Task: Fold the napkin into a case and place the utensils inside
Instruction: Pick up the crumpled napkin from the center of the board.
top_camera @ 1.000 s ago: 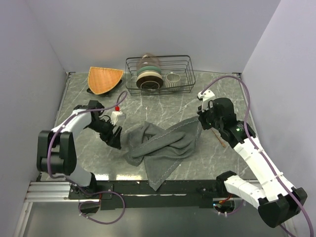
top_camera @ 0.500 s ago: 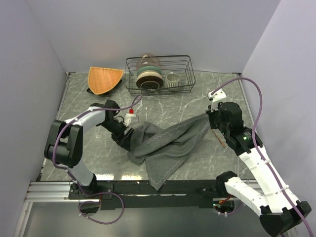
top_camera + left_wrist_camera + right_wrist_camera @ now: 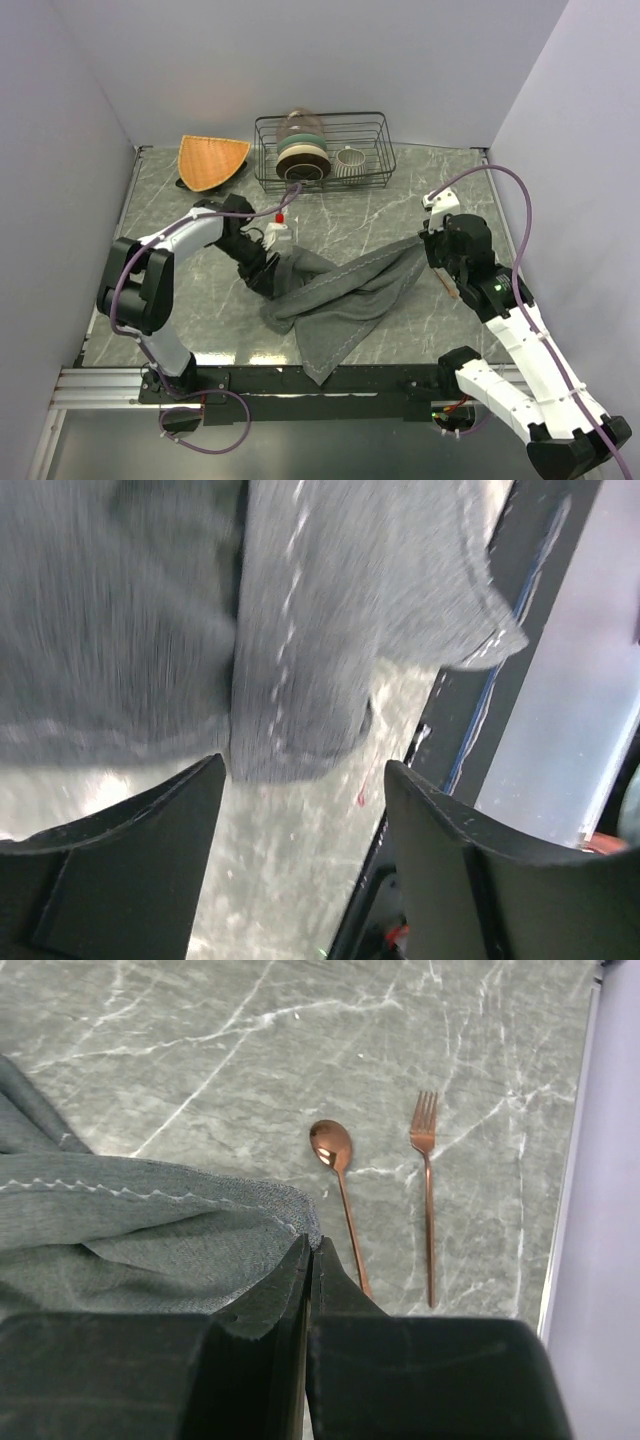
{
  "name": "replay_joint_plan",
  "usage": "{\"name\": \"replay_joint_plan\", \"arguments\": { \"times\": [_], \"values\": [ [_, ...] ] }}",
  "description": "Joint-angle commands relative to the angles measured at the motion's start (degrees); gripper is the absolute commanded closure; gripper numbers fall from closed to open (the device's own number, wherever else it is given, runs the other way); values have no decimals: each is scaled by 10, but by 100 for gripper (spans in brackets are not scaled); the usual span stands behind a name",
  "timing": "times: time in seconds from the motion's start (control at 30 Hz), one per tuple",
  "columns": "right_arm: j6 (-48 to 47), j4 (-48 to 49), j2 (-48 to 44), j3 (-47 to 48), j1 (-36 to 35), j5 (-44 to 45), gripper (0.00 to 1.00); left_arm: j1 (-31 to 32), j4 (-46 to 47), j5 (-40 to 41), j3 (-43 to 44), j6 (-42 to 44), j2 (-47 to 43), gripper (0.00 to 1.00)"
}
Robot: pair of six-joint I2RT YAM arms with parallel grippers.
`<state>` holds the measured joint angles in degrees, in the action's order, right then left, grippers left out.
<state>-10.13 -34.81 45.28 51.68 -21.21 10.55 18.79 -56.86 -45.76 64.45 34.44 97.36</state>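
Across the middle of the worktop [image 3: 380, 215] lies the napkin [image 3: 340, 295], bunched into a loose band. Its long axis runs from the left gripper [image 3: 262, 275] up and rightward to the right gripper [image 3: 428, 252]. One corner trails down over the near edge. The right gripper is clenched on the napkin's far-right corner, its fingers pressed together with the stitched hem between them. The left gripper is released, its fingers [image 3: 150, 810] spread, with a rumpled fold just ahead of them. Beside the right gripper the utensils lie bare on the worktop. The spoon [image 3: 335, 1195] and fork [image 3: 427, 1195] are parallel, just apart, heads pointing away from the wrist camera.
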Motion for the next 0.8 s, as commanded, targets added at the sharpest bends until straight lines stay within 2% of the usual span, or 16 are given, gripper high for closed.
{"name": "replay_joint_plan", "arguments": {
  "times": [0.0,0.2,0.33,0.43,0.53,0.6,0.77],
  "values": [
    [9,10,-25,18,4,-11,100,24,23,-57,55,1,9,25],
    [27,7,-43,54,4,-23,100,79,83,-56,117,-57,68,17],
    [35,2,-49,82,4,-48,100,92,138,-57,141,-89,102,12],
    [34,1,-53,91,4,-65,100,95,118,-87,172,-75,139,10],
    [31,-2,-52,96,4,-64,100,107,70,-108,206,-25,178,16],
    [31,-3,-48,102,4,-53,100,111,5,-122,215,31,195,21],
    [32,-1,-48,109,4,-27,100,112,-63,-129,172,124,180,35]
  ]
}}
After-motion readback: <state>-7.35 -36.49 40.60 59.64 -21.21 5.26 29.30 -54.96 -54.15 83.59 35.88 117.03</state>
